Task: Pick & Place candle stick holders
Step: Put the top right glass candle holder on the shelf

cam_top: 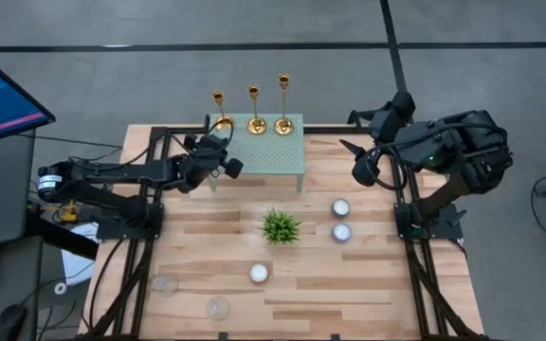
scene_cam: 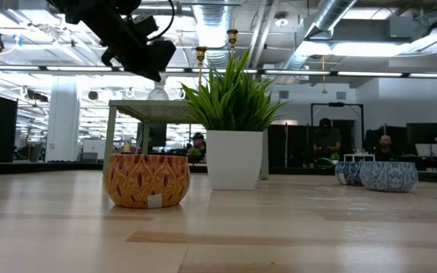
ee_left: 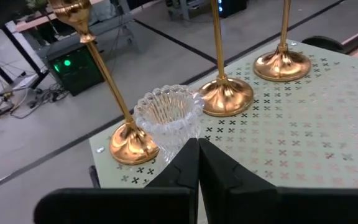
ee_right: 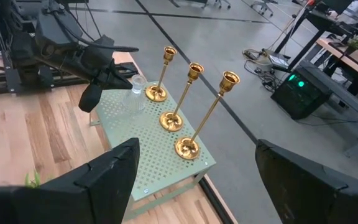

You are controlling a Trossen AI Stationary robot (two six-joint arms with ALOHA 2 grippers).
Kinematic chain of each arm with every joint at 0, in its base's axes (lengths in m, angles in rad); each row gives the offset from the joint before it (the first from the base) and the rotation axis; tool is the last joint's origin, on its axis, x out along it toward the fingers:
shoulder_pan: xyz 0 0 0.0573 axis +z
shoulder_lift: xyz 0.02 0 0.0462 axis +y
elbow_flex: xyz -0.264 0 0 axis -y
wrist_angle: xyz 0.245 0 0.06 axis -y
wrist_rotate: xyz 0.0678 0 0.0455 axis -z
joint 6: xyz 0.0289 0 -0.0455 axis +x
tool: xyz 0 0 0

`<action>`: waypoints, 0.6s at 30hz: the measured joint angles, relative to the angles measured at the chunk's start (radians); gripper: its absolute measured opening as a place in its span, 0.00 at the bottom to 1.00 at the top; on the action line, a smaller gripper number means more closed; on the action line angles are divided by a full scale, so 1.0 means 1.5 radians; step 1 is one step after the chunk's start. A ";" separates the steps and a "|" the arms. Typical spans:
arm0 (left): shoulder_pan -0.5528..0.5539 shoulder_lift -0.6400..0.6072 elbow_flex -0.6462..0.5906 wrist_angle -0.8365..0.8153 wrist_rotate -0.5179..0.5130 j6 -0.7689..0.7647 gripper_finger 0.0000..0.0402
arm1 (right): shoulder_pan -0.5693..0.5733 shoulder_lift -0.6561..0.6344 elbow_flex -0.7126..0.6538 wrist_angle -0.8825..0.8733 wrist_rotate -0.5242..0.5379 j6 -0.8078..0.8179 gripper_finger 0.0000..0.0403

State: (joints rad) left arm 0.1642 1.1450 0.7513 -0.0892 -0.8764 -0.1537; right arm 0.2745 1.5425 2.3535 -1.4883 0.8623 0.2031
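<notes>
**Three slim gold holders wait on the green stand: tall, top-heavy, slick**

The left gripper (cam_top: pixel 227 167) hovers at the left end of the small green perforated stand (cam_top: pixel 282 156), which sits at the far edge of the desk (cam_top: pixel 377 275). Its jaws are pressed together, and in the left wrist view they appear to pinch the near wall of a clear ribbed glass cup (ee_left: pixel 168 114), though the contact itself is hidden. That cup stands just beside the left candle stick holder (ee_left: pixel 129 140).

The three candle stick holders run in a row along the stand's far edge: the left one, the middle candle stick holder (cam_top: pixel 255 123), then the right candle stick holder (cam_top: pixel 283 122). All are upright and apart from one another.

They look like polished metal: stiff, fairly light, and slippery. With a thin stem above a flared base, each would likely tip at a sideways nudge. The best hold is probably low on the stem, just above the base, lifting straight up.

The right gripper (cam_top: pixel 361 163) waits beyond the stand's right end, jaws spread wide and holding nothing.
</notes>
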 joint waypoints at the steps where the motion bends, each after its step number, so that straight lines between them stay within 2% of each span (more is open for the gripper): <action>1: 0.000 0.000 0.000 0.000 -0.001 -0.004 0.01 | 0.000 0.000 0.000 0.000 0.000 0.000 0.77; 3: -0.002 -0.006 0.000 -0.001 0.008 -0.028 0.01 | 0.000 0.000 0.000 0.000 0.000 0.000 0.77; 6: -0.012 -0.021 0.001 0.016 0.069 -0.075 0.01 | 0.000 0.000 0.000 -0.001 0.000 0.000 0.77; 9: -0.032 -0.019 0.001 0.054 0.113 -0.079 0.01 | 0.000 0.000 0.000 -0.002 0.000 0.000 0.77; 13: -0.043 0.015 0.001 0.083 0.118 -0.077 0.01 | 0.000 0.000 0.000 -0.006 0.001 0.000 0.77; 18: -0.025 0.078 0.000 0.148 0.070 -0.077 0.01 | 0.000 0.000 0.000 -0.014 0.002 0.000 0.77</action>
State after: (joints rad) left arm 0.1267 1.2623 0.7513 0.1326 -0.7717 -0.2698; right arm 0.2745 1.5425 2.3539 -1.5097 0.8646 0.2028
